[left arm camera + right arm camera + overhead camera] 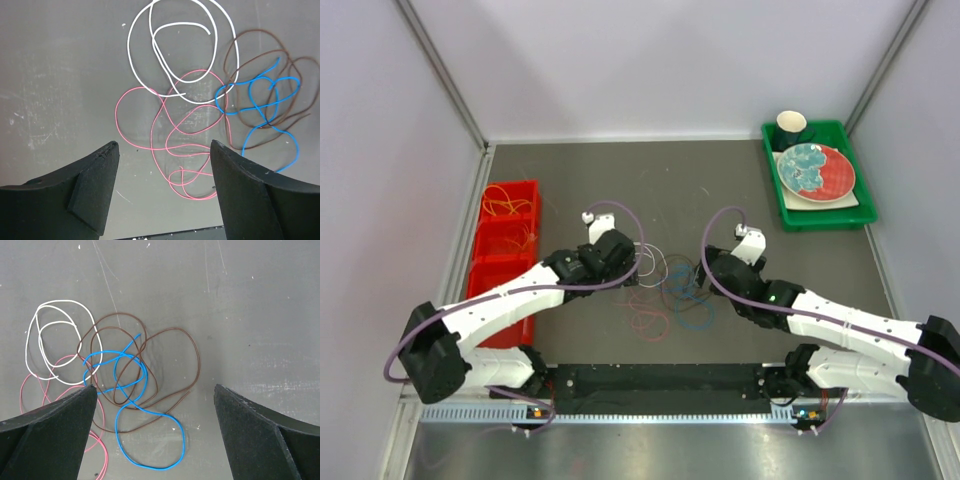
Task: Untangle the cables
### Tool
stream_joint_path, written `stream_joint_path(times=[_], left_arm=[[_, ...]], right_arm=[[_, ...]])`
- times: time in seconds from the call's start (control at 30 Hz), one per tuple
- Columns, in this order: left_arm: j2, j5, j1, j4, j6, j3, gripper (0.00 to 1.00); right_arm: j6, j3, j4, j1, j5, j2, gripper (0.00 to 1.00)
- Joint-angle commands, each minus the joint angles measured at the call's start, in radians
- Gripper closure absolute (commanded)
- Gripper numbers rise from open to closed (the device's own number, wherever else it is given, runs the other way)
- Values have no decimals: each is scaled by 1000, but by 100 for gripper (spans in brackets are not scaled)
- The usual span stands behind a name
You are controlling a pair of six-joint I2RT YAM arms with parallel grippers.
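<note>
Left gripper (164, 150) wide open, nothing held. Right gripper (155, 390) the same, both above the pile. Top view: cables (670, 290) lie mid-table (620, 180) between the wrists. White cable (129, 44) at 11 o'clock of the heap, pink cable (116, 112) at 7, brown cable (198, 360) and blue cable (118, 427) interlaced at 3. White crosses pink and blue. Orange wires (503, 207) in red bin (510, 185) at 9 o'clock. Green tray (825, 222) with plate (815, 170) and cup (791, 125) at 1.

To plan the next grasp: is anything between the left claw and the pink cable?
Nothing visible. The open left claw hangs over the pink cable; the white cable and the blue cable cross its far loops.
</note>
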Motion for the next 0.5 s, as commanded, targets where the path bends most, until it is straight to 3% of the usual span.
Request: stream_joint_path(times=[0.0, 0.47], left_arm=[[29, -58, -13, 57, -39, -7, 23], [360, -200, 1, 16, 28, 180, 26]], right_arm=[[5, 50, 12, -3, 5, 6, 1], [-4, 44, 16, -4, -1, -5, 1]])
